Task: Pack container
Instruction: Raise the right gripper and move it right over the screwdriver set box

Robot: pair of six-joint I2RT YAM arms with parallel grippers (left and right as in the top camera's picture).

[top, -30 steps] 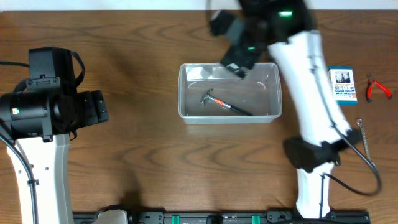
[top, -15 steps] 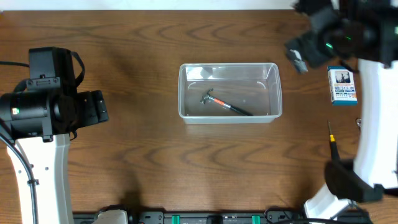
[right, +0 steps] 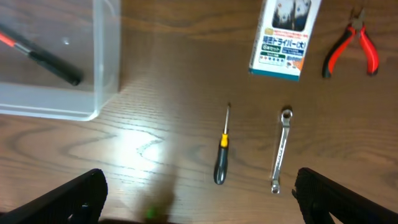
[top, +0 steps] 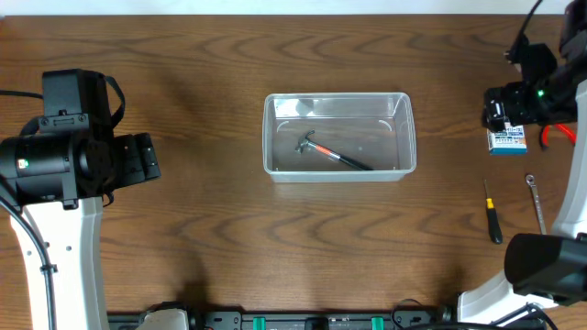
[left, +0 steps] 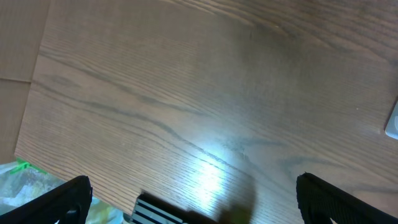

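The clear plastic container stands in the middle of the table with a small hammer inside; its corner shows in the right wrist view. My right gripper is open and empty, high above a screwdriver and a wrench. A blue-and-white box and red pliers lie beyond them. In the overhead view the right gripper hangs over the box. My left gripper is open and empty over bare wood at the left.
In the overhead view the screwdriver, the wrench and the pliers lie on the right part of the table. The left arm stands at the left edge. The right arm's base is at the lower right.
My right arm has swung from over the container's far rim to the right side of the table, over the box. The left arm has not moved.
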